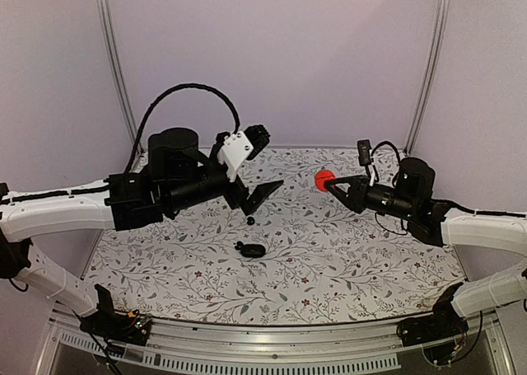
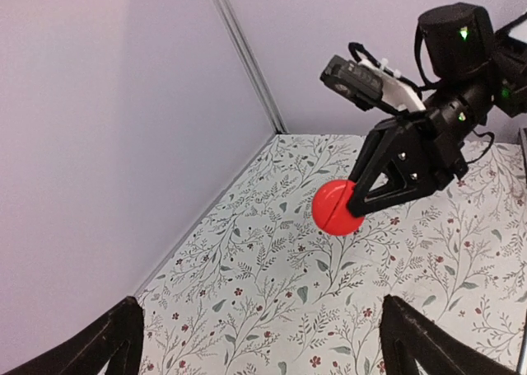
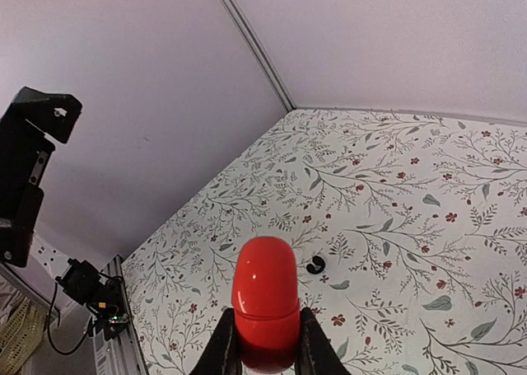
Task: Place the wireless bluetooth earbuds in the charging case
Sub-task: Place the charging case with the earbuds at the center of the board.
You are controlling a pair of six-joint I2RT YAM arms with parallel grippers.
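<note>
Case [image 1: 254,250]: small black oval pebble

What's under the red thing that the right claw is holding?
Only flowered table cover; the red thing hangs above it in the right claw. Its gripped edge is covered by the fingers.

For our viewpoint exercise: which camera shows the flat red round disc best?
Left wrist: the flat red round disc shows nearly whole, round face and seam visible. Right wrist sees it edge-on, close; top view, tiny.
</note>
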